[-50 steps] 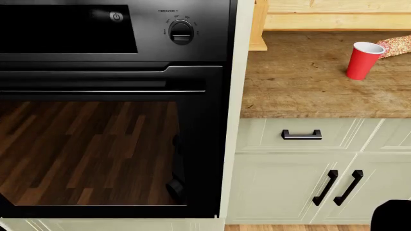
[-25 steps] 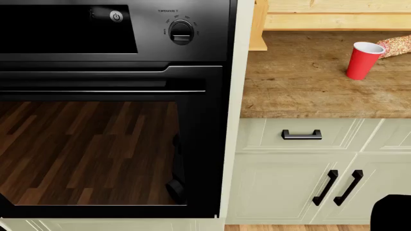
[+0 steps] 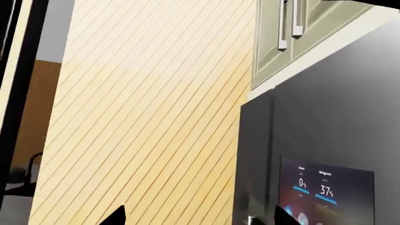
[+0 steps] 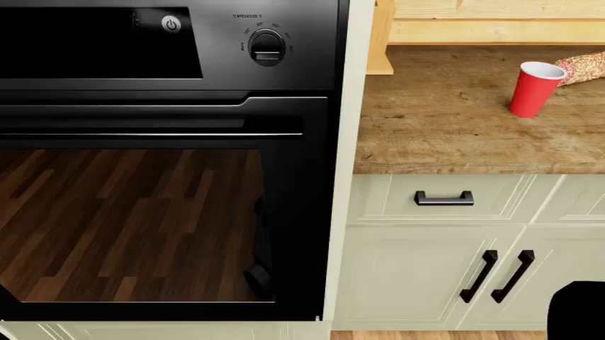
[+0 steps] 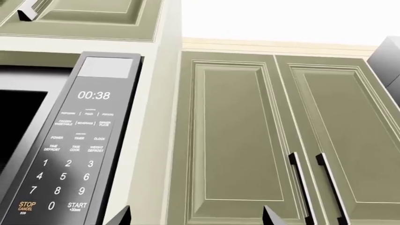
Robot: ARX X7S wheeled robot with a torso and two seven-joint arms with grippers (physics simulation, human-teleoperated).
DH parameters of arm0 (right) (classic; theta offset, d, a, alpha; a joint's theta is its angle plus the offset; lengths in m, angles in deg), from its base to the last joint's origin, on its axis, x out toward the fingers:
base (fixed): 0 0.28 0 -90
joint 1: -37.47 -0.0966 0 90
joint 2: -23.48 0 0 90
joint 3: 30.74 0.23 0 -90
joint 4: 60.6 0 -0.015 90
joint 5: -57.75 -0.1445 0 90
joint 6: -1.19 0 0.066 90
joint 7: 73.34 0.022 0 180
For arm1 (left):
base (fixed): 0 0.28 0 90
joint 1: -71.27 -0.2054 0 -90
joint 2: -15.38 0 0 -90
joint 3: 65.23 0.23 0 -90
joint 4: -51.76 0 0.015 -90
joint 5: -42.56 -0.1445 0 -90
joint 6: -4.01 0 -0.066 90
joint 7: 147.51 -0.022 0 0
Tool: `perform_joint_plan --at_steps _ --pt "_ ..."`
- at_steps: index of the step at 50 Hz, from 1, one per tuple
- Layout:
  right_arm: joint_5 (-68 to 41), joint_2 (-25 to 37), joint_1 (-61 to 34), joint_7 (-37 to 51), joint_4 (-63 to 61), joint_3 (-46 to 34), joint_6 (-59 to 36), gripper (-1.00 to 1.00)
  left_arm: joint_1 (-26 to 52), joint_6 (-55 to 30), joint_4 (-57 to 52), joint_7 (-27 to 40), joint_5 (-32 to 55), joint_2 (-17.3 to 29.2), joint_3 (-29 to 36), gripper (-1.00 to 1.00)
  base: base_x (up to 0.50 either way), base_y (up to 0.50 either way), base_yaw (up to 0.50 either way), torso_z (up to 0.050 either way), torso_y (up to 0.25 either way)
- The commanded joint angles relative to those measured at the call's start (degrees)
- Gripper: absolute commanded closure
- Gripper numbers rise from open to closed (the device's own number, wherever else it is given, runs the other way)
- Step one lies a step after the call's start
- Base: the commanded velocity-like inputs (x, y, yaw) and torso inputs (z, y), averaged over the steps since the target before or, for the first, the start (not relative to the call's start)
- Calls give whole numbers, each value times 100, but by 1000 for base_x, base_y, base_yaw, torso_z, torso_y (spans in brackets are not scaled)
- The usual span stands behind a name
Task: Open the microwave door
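Presently, left to right.

Left wrist view: left pincer (image 3: 200, 219) set wide, only two dark tips in frame, nothing between them. Aimed up past a slatted wall (image 3: 150, 117) toward a fridge (image 3: 325, 140) with a lit display. No microwave here, so judged parked out of the way rather than lined up on anything.

Head view: tilted down onto an oven (image 4: 161, 177) with its knob (image 4: 266, 48), then a counter (image 4: 444, 120) carrying a red cup (image 4: 534, 88), then a drawer handle (image 4: 443, 198) below. Dark shape at the lower right corner; cannot tell which part of an arm. Microwave absent from this view, likely above the frame.

Right wrist view: the only one showing the task's thing. Microwave (image 5: 69, 140) at the picture's edge, keypad panel (image 5: 78, 154) reading 00:38, a strip of the microwave door (image 5: 18, 126) beside it. Looks flush with the panel, so reads as shut, though too little shows to be sure. Right pincer (image 5: 196, 216) also wide and empty, pointing at the wall cabinets (image 5: 237, 140) just beside the microwave. Judged raised to that height for the door.
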Motion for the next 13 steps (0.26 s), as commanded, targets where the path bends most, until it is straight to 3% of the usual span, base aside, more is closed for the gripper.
perform_joint_plan --at_steps 1,13 --pt "10 9 18 18 22 -62 59 -100 64 127 274 -436 -924 111 -391 -100 0 0 0 0 0" --pt "-28 30 15 59 21 -73 69 -100 59 193 339 -690 -1451 171 -675 -100 0 0 0 0 0"
